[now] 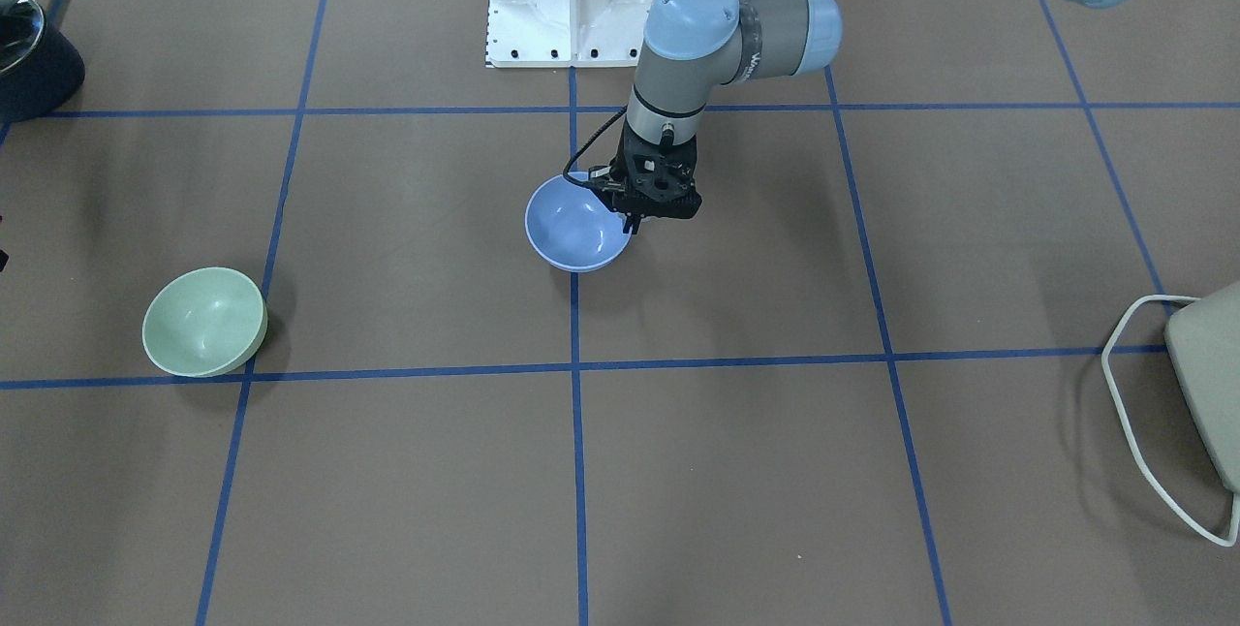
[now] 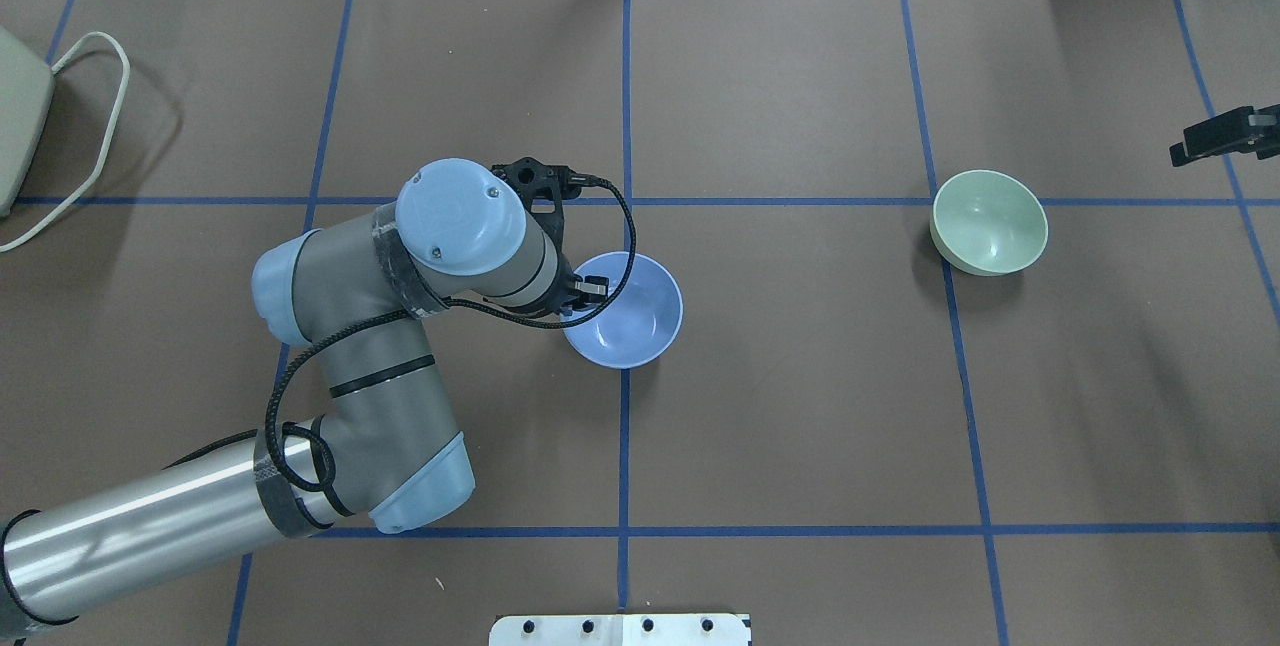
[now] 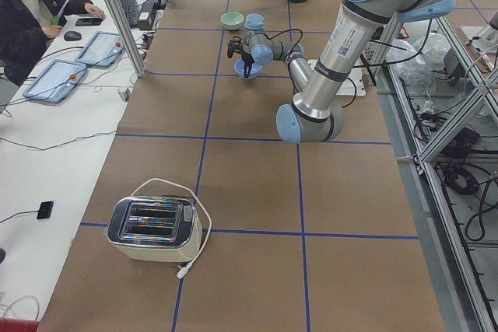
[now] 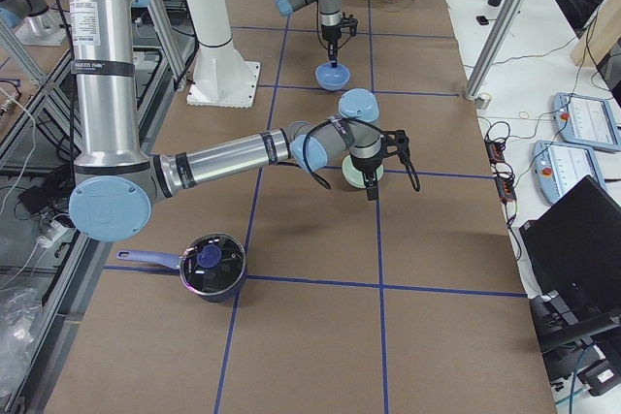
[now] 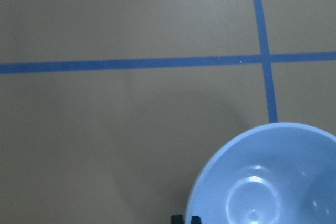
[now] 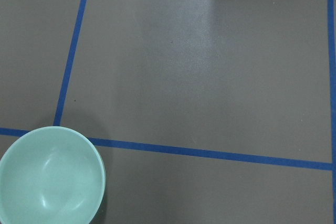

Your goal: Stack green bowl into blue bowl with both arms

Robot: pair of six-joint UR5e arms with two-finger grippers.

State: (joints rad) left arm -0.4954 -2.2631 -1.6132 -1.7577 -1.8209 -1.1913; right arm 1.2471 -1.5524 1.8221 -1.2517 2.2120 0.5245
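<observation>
Rim of blue bowl (image 1: 572, 231), left gripper (image 1: 631, 223) clamped

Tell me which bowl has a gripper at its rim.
The blue bowl: the left gripper straddles its rim. The green bowl sits apart, no gripper on it.

Open stretch of brown table (image 2: 800, 406) between the blue bowl (image 2: 635, 311) and the green bowl (image 2: 990, 221), crossed only by flat blue tape lines (image 2: 960, 376). Blocked on the blue bowl's robot-left side by the left gripper (image 1: 632, 222) at its rim and by the left arm (image 2: 400, 326) bent over the table behind it. Open above that bowl's hollow and along its right and far sides. Bare table all round the green bowl, with the right gripper (image 4: 370, 189) hanging near it. Well apart from both bowls: toaster (image 3: 153, 228) with looped cord (image 3: 204, 215) at the left end, lidded pot (image 4: 212, 267) at the right end, white pedestal (image 1: 569, 1) at the robot's edge.
</observation>
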